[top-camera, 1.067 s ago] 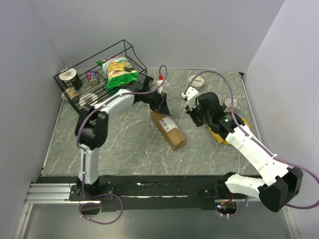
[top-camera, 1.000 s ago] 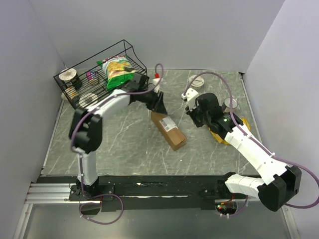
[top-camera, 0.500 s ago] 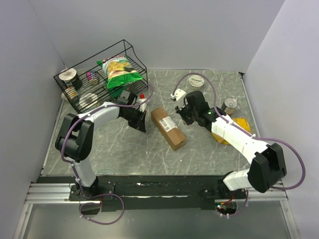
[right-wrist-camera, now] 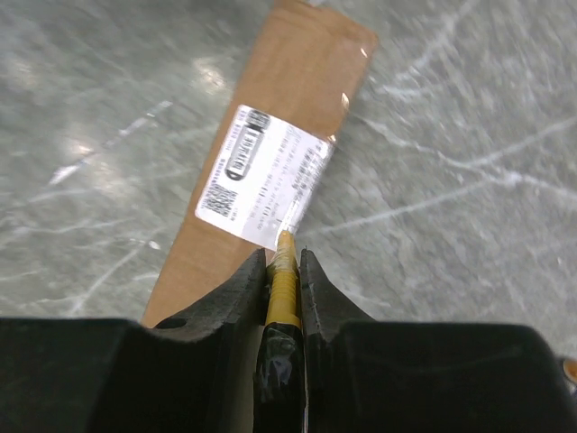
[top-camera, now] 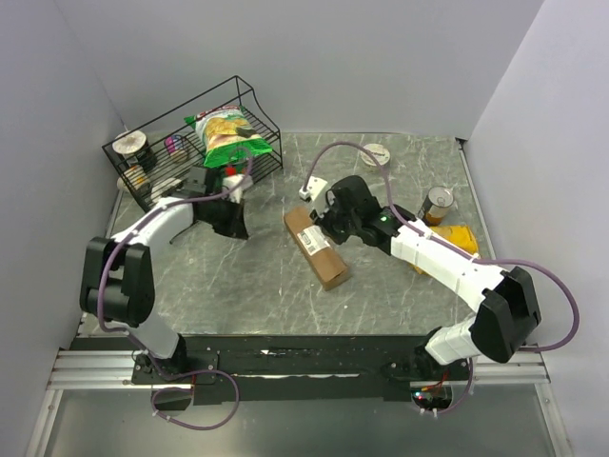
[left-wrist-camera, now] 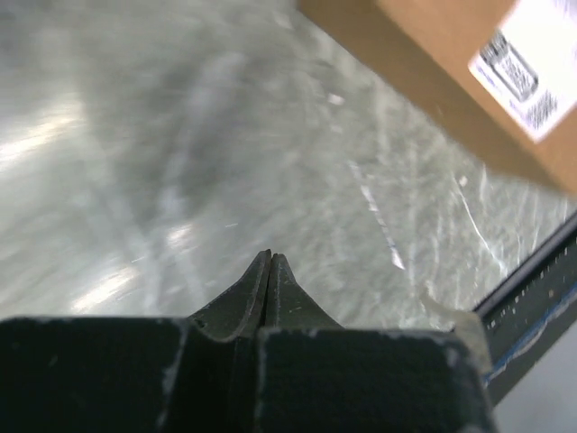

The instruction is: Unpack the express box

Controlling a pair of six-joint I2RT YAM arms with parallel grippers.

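Note:
The express box (top-camera: 316, 248), a long brown carton with a white label, lies at an angle in the middle of the table. It also shows in the right wrist view (right-wrist-camera: 270, 162) and the left wrist view (left-wrist-camera: 451, 72). My right gripper (top-camera: 325, 228) is over the box's far half, shut on a thin yellow tool (right-wrist-camera: 283, 271) with a black taped handle. The tool's tip rests at the label's (right-wrist-camera: 263, 177) lower right edge. My left gripper (top-camera: 234, 225) is shut and empty, low over bare table to the left of the box (left-wrist-camera: 270, 256).
A black wire basket (top-camera: 157, 157) at the back left holds a chip bag (top-camera: 228, 133) and cans. A can (top-camera: 438, 203), a yellow bag (top-camera: 455, 238) and a white lid (top-camera: 376, 152) lie to the right of the box.
My left gripper has drawn back from the box's far end, leftward toward the basket. My right gripper has moved left with the tool, onto the box.

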